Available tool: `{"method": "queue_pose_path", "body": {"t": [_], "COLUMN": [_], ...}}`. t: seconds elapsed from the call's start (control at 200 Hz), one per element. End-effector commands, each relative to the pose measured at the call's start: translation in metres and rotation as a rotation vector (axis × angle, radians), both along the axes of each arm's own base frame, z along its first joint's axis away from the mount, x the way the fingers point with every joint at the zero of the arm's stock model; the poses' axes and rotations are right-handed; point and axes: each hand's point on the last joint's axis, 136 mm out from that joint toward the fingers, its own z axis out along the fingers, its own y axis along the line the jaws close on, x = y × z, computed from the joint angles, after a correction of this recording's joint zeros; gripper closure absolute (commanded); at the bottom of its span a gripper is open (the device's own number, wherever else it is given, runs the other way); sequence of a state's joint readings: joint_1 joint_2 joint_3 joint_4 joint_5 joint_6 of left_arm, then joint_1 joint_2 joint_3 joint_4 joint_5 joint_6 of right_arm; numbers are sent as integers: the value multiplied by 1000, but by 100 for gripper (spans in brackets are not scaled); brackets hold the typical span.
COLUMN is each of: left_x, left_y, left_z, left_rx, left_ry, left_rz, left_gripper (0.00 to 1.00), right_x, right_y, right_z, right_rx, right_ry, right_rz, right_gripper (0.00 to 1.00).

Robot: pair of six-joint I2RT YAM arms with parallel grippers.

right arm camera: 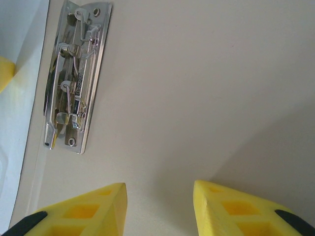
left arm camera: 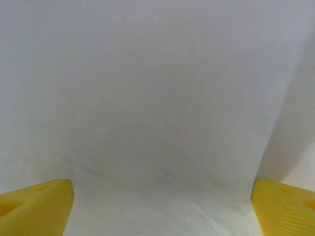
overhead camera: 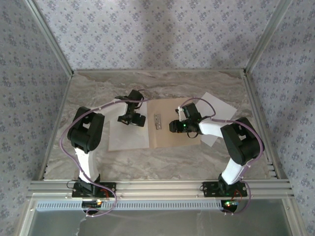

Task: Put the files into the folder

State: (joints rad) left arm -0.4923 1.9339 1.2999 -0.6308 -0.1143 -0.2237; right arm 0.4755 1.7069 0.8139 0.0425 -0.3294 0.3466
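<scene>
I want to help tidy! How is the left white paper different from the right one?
The left sheet lies straight, lined up with the folder; the right sheet sits crooked. The left sheet shows almost whole; the right sheet is partly hidden by the right arm. Both are plain white and flat.

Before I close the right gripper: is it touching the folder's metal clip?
Apart. The right wrist view shows a strip of bare folder between the right gripper and the metal clip.
</scene>
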Motion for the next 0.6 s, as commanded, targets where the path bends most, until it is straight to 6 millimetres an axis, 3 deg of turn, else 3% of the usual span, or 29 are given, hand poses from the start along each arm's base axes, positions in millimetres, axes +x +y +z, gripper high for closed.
{"method": "queue_pose_path", "body": {"t": [0.0, 0.595], "left_x": [-4, -5], "left_y": [7, 14], "left_z": [-10, 11], "left_rx": [69, 87], "left_ry": [24, 12], "left_rz": [-39, -61], "left_gripper": [8, 9], "right_x": [-15, -15], "right_y": [0, 5], "right_z": [-4, -3], "right_rx": [-5, 3], "right_ry": [33, 38], "right_rz": [25, 37], "right_gripper": [58, 58]}}
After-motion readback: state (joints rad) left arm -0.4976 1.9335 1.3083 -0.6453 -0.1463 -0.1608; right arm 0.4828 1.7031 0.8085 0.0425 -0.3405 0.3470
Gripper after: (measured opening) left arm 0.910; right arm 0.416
